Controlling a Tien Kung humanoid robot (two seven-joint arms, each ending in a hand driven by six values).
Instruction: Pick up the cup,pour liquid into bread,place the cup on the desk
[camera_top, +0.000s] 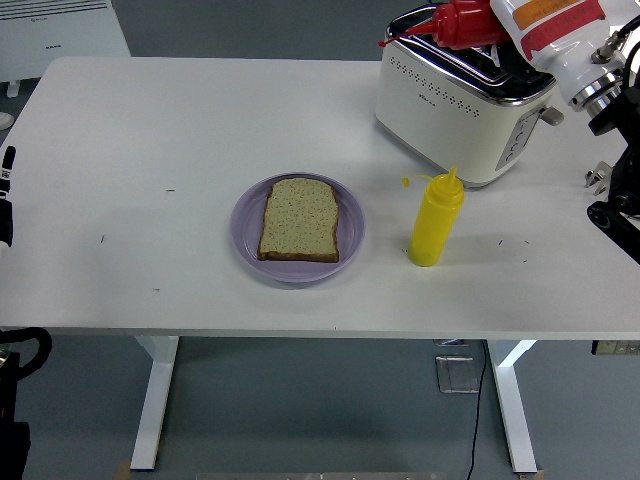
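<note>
White table (150, 130) on two legs, grey floor (330, 410) beneath

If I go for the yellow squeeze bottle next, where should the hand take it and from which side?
Judging from this view, grip the yellow squeeze bottle around its straight middle body, below the tapered nozzle. It stands upright, so a sideways wrap suits it. Come from the right, where the table is bare; the toaster crowds it behind and the plate lies left.

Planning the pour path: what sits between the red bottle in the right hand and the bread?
In the head view, the red bottle hangs over the toaster; from there to the bread on its purple plate is bare table. The yellow bottle stands beside that line.
</note>
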